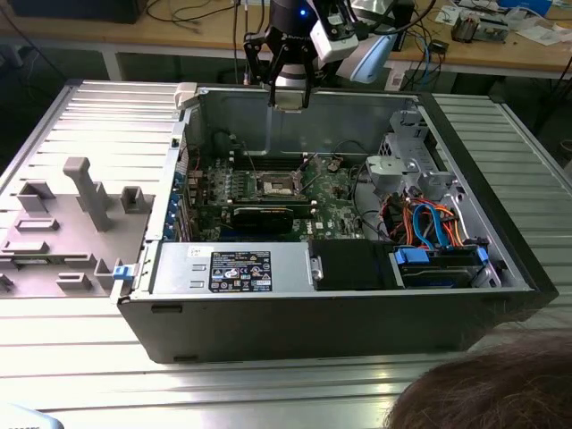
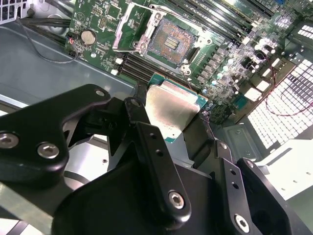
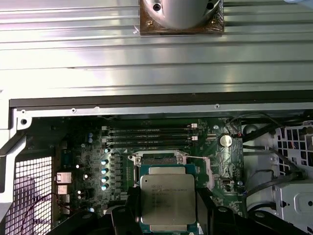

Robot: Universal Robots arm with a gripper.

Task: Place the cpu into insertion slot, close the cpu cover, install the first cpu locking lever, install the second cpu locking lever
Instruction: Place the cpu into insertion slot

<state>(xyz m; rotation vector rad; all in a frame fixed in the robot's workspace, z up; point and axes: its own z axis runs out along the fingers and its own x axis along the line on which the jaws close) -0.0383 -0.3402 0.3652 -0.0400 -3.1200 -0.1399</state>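
My gripper (image 1: 288, 95) hangs above the far wall of the open computer case (image 1: 313, 313), shut on the cpu (image 1: 289, 98). The cpu is a flat square chip with a dull silver top, clamped by its edges between the black fingers (image 2: 146, 137) in both wrist views (image 3: 167, 196). The insertion slot (image 2: 169, 41) lies bare on the green motherboard (image 1: 335, 201) below, well apart from the chip. The cpu cover (image 2: 125, 28), a silver frame, stands swung open beside the slot.
A long black expansion card (image 1: 261, 214) lies in front of the socket (image 1: 277, 186). A power supply (image 1: 232, 268) and drive bays with cables (image 1: 438, 255) fill the case's near side. A grey fixture tray (image 1: 63, 223) sits at the exterior view's left. A person's head (image 1: 487, 393) shows in the bottom right corner.
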